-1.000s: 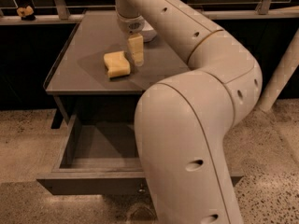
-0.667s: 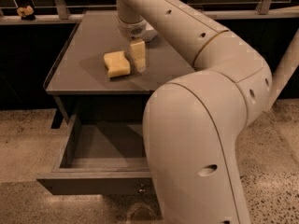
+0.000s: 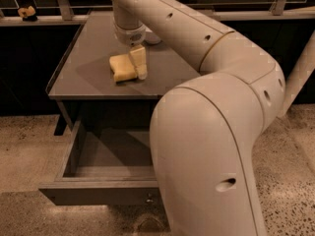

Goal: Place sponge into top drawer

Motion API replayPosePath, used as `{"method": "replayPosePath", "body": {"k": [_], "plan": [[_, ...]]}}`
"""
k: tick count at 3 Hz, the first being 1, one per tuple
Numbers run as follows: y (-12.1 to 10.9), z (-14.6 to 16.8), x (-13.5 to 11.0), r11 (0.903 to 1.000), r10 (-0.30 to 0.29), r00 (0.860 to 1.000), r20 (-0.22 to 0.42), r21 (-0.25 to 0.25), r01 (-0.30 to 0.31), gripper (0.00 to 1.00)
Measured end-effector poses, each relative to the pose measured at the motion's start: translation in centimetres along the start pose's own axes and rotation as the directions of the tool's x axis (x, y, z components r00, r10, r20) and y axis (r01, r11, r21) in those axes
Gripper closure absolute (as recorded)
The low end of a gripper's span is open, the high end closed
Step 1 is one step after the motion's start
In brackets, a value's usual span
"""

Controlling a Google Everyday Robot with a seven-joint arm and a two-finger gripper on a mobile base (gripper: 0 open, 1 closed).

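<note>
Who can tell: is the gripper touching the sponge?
Cannot tell. In the camera view the gripper overlaps the sponge at its right edge; no contact or gap shows.

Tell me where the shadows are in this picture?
Camera view: a soft shadow lies on the tabletop left of the sponge, with the gripper at the sponge's right edge; the open top drawer is darkest at its back, under the tabletop; the background is nearly black.
</note>
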State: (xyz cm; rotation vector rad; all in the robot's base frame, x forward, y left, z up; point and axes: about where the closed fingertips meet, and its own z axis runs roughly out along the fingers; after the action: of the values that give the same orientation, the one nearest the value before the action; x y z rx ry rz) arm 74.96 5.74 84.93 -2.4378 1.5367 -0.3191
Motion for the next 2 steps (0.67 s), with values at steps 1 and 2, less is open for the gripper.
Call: {"method": "replayPosePath", "body": {"k": [1, 2], "plan": [[1.67, 1.55, -3.31, 0.9961, -0.088, 0.996, 0.021, -0.010, 0.088, 0.00], [1.67, 1.55, -3.31, 0.9961, -0.088, 0.996, 0.021, -0.010, 0.088, 0.00]]}}
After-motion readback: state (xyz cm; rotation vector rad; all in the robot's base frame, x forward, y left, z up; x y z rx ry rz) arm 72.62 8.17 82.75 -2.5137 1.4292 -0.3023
